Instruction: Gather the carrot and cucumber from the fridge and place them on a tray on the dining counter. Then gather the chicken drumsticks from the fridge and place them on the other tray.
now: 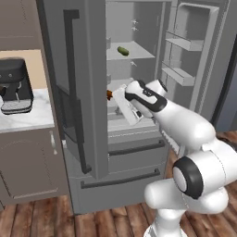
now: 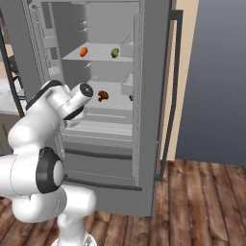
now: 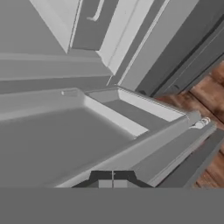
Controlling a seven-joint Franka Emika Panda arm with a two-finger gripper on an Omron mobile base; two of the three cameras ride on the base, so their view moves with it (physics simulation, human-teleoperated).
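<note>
Both fridge (image 2: 144, 120) doors stand open, so the front is free. The arm (image 1: 176, 120) covers only the left part of the lower shelf's front edge. The upper shelf (image 2: 103, 58) has open room around cucumber (image 2: 115, 52) and carrot (image 2: 83, 51).

Orange carrot (image 2: 83, 51) and green cucumber (image 2: 115, 53) share the upper shelf (drumsticks (image 2: 103, 95) below).

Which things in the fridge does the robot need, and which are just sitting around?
Needed for the job:
- carrot, upper shelf
- cucumber, same shelf
- chicken drumsticks, shelf below
- fridge, doors open

Just sitting around:
- coffee machine on the counter
- cabinet below it
- wooden floor
</note>
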